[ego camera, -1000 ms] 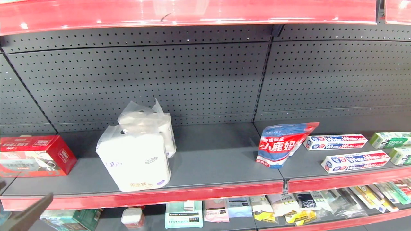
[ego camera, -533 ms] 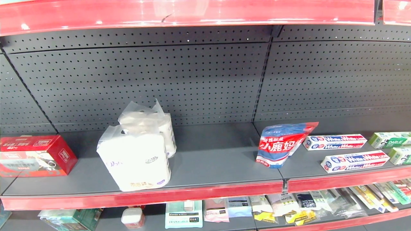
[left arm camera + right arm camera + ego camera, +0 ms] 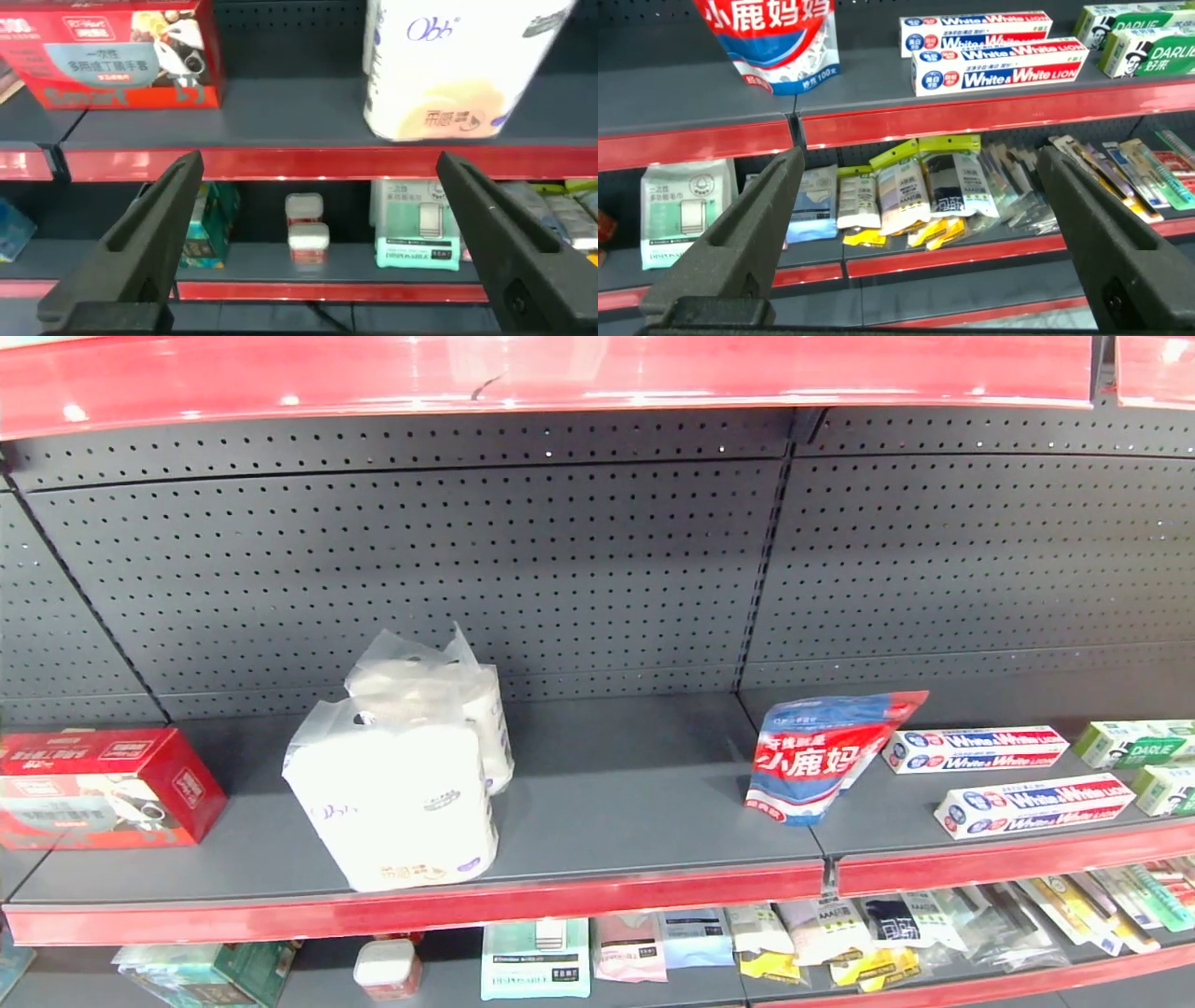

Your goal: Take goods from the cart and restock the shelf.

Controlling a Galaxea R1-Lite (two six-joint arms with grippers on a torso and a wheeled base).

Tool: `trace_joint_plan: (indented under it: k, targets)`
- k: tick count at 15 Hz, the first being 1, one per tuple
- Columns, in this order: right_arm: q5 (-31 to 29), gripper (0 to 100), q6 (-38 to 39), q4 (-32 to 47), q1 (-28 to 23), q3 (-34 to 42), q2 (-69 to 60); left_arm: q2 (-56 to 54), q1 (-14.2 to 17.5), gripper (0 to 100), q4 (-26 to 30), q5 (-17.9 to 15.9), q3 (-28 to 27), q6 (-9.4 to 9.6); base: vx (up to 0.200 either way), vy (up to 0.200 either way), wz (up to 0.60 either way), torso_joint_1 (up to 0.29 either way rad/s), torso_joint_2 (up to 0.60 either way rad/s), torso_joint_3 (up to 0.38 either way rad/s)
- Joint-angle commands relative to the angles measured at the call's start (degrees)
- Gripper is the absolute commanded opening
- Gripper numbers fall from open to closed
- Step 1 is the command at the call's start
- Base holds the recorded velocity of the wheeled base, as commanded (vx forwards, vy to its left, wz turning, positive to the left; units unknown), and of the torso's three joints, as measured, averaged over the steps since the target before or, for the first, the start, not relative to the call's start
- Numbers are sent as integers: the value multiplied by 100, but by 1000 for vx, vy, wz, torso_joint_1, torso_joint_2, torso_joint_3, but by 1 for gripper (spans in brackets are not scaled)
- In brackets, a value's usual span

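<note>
Lowered since a second before, the left gripper [image 3: 318, 161] hung released in front of the red front edge of the grey metal shelf [image 3: 635, 803], near the white plastic-wrapped pack of toilet paper rolls [image 3: 397, 803] and the red cardboard box [image 3: 103, 784]. The right gripper [image 3: 920, 151] was released too, before the blue-and-red pouch [image 3: 822, 756]. Bare shelf lay between pack and pouch, the perforated dark back wall [image 3: 467, 569] behind.

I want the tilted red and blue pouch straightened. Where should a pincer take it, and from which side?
Probably by the flat top seam of the pouch, coming from the front above the shelf edge. It stands tilted toward the toothpaste boxes; its top is thin and free, its base bulges.
</note>
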Motion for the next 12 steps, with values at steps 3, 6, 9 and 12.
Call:
trace_joint_plan:
  k: [3, 6, 9, 12]
  targets:
    - [-2, 100, 14, 2, -1, 0, 9, 31, 4, 100, -1, 9, 2, 8, 0, 0, 600, 9, -4, 7]
    - [-2, 100, 14, 2, -1, 0, 9, 40, 4, 100, -1, 9, 2, -19, 0, 0, 200, 4, 6, 6]
    - [-2, 100, 5, 2, -1, 0, 9, 31, 4, 100, -1, 9, 2, -10, 0, 0, 0, 0, 0, 0]
    - [-2, 100, 5, 2, -1, 0, 9, 31, 4, 100, -1, 9, 2, -1, 0, 0, 0, 0, 0, 0]
